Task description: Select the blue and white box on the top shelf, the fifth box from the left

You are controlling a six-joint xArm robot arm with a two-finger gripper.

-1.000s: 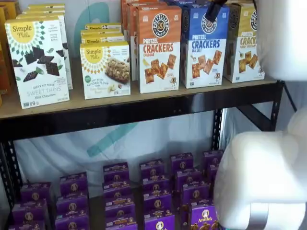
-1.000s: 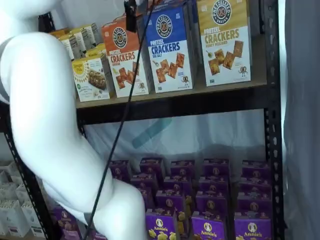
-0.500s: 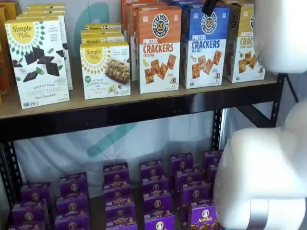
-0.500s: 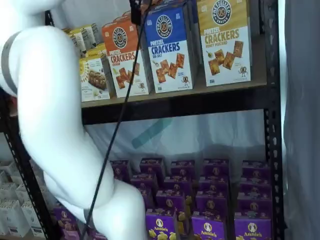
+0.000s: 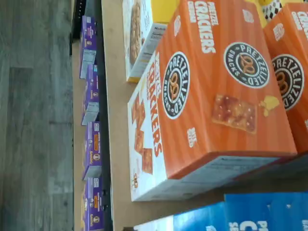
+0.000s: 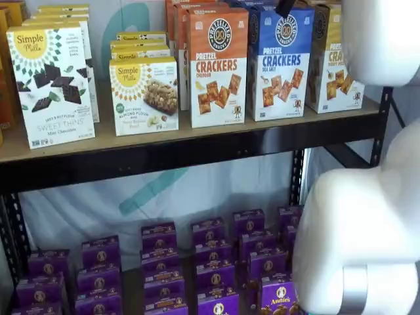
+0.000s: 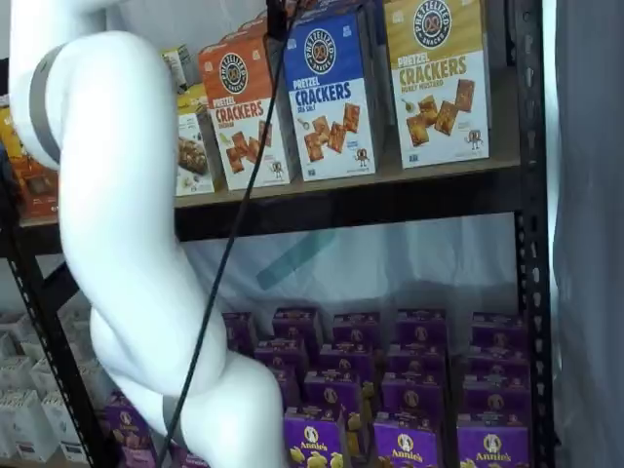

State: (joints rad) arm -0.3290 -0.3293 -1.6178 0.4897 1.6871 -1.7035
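Note:
The blue and white box stands upright on the top shelf, between an orange Cheddar box and a yellow box. In both shelf views only a black fingertip of my gripper shows at the top edge, in front of the blue and white box's upper rim. A cable hangs down beside the gripper. Nothing is between the fingers, and the jaws stand wide. The wrist view looks down on the orange box, with a corner of the blue and white box beside it.
My white arm fills much of one shelf view, and its elbow blocks the other. Simple Mills boxes stand further left on the top shelf. Several purple Annie's boxes fill the shelf below.
The black fingertip has risen and shifted sideways toward the blue and white box's top edge. The white arm has swung along with it. No box has moved.

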